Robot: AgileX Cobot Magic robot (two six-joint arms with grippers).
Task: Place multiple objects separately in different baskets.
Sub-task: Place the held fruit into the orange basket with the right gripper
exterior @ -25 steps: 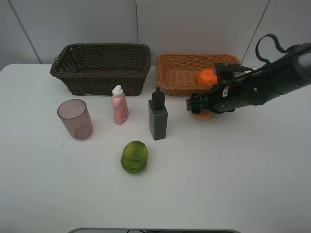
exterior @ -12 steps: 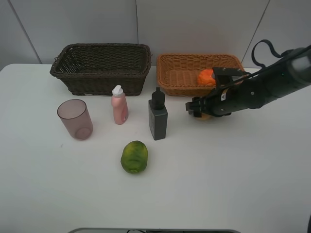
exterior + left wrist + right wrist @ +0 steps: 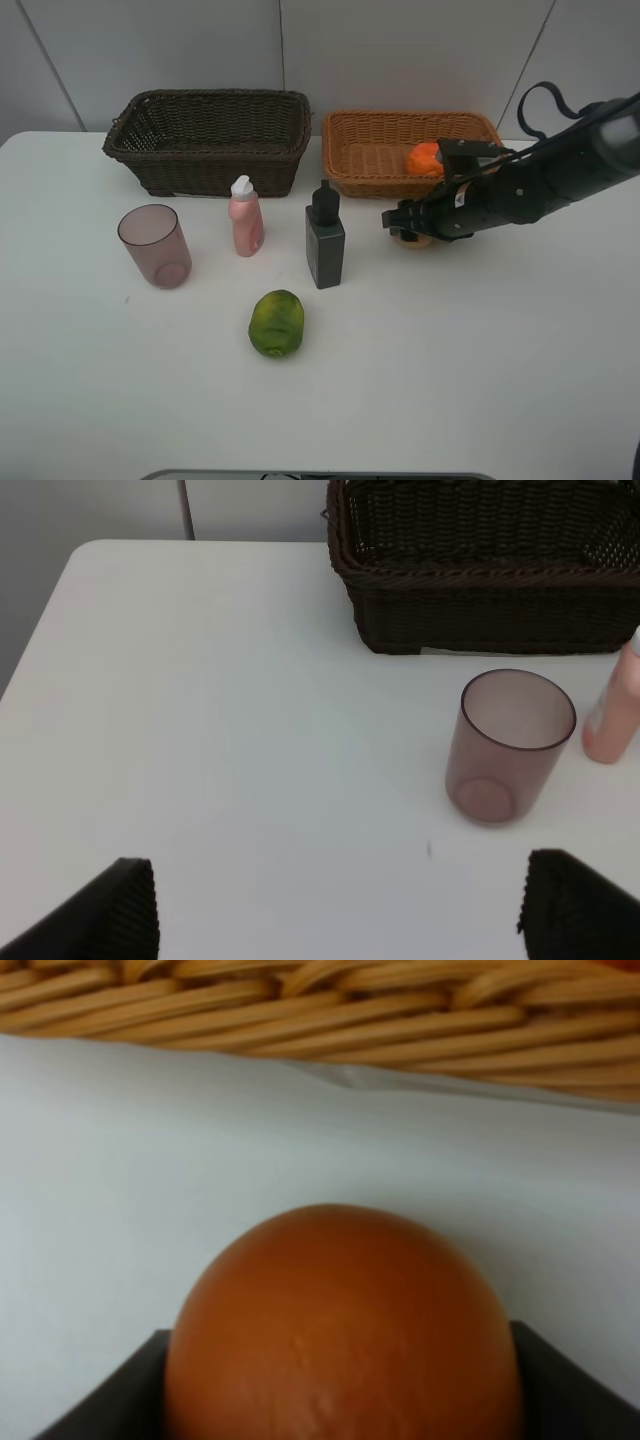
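My right gripper (image 3: 410, 226) is shut on the peach-like fruit (image 3: 414, 240) on the table just in front of the light tan basket (image 3: 365, 185). In the right wrist view the fruit (image 3: 340, 1310) fills the gap between the dark fingers (image 3: 570, 1380), with the basket wall (image 3: 300, 1010) behind. An orange (image 3: 426, 158) lies inside that basket. The dark brown basket (image 3: 210, 96) stands at the back left. My left gripper (image 3: 340, 910) hangs open, well short of the mauve cup (image 3: 508, 745); it is outside the exterior view.
Standing on the table are the mauve cup (image 3: 155, 246), the pink white-capped bottle (image 3: 245, 218) and the dark square bottle (image 3: 324, 240). A green round fruit (image 3: 276, 322) lies nearer the front. The dark bottle is a short way left of my right gripper.
My right gripper's jaws have closed in onto the peach-like fruit and the arm has settled slightly lower. The other objects have not moved.
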